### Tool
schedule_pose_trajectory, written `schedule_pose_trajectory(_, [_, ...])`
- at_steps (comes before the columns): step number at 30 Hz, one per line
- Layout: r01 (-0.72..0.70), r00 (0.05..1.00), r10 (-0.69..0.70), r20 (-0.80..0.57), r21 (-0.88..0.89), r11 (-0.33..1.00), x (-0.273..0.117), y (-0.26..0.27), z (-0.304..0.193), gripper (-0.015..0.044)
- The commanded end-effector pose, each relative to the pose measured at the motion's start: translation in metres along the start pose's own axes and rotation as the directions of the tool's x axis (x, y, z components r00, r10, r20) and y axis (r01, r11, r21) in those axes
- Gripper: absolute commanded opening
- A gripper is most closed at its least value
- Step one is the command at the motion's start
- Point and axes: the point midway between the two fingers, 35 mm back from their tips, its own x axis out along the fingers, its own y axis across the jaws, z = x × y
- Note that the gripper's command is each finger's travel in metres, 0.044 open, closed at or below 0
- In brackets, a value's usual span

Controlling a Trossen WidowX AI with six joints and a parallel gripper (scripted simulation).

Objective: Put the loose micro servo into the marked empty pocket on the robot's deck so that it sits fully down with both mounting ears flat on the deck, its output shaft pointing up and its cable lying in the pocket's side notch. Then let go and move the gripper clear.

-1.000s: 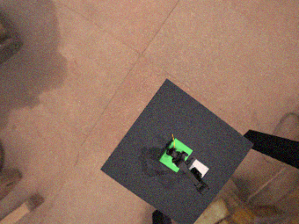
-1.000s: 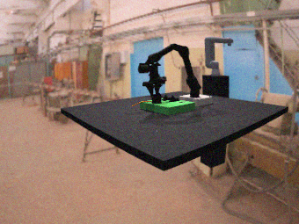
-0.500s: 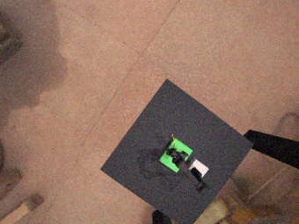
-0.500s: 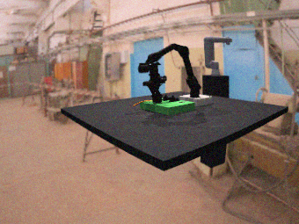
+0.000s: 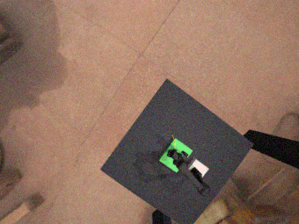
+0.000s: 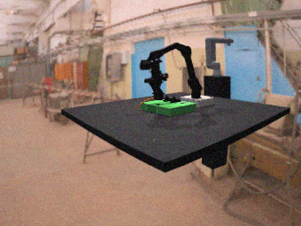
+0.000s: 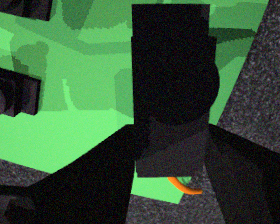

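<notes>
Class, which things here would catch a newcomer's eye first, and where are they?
The bright green deck stands out on the dark tabletop. Above it, the black arm bends down, its end effector shut on the dark micro servo. A thin orange cable curls from the servo's end.

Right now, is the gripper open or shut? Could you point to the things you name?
Shut on the black servo point(image 7: 172, 65): in the wrist view, the gripper's point(image 7: 171, 150) two dark fingers press against its opposite sides.
</notes>
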Motion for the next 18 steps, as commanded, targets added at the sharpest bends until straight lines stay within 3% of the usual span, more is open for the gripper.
schedule_pose_trajectory(1, [0.002,1.000,-0.002,-0.006,-0.003,1.000,-0.003,0.002,0.000,0.0000])
schedule_pose_trajectory(18, [0.000,1.000,0.000,-0.006,-0.003,1.000,-0.002,0.035,0.009,0.0000])
